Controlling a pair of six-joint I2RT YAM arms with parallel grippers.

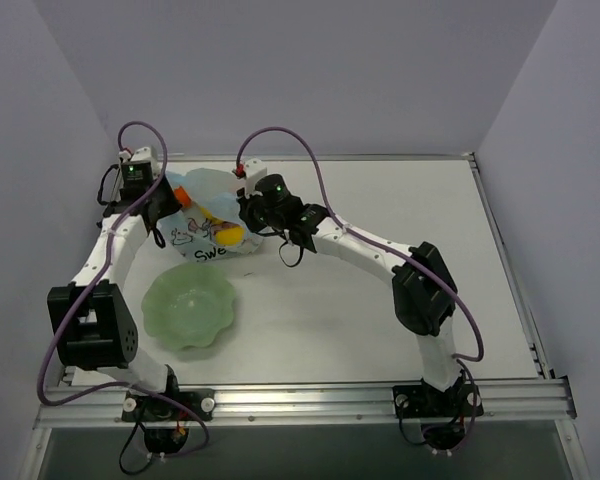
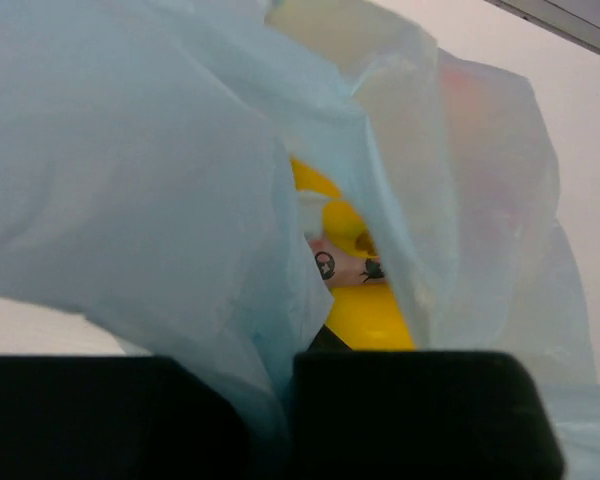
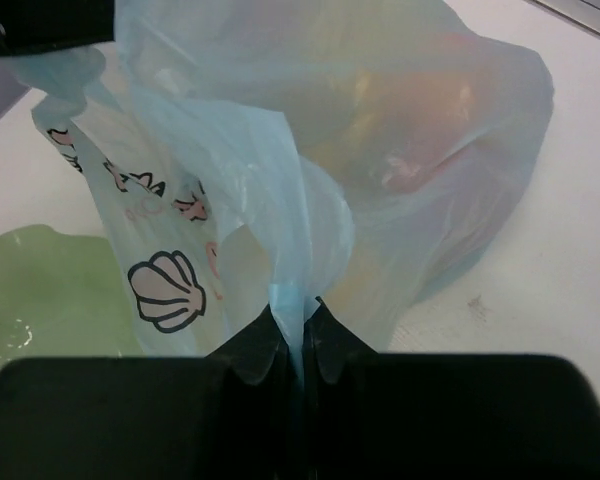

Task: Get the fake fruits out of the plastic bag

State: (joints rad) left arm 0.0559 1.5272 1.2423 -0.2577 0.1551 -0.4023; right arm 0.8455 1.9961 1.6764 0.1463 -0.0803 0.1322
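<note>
The light-blue plastic bag [image 1: 208,215] stands at the back left of the table, held up between both grippers. My left gripper [image 1: 170,200] is shut on a fold of the bag [image 2: 170,200] at its left side. My right gripper [image 1: 246,210] is shut on a pinched fold of the bag [image 3: 292,250] at its right side. Inside, the yellow banana bunch [image 2: 365,310] shows through the opening in the left wrist view. An orange fruit [image 1: 183,196] and yellow shapes show through the film from above. Orange and pink fruits [image 3: 420,150] show blurred through the bag wall in the right wrist view.
The pale green wavy-edged bowl [image 1: 189,309] sits in front of the bag, near the left arm; its edge shows in the right wrist view [image 3: 50,290]. The walls stand close behind and to the left of the bag.
</note>
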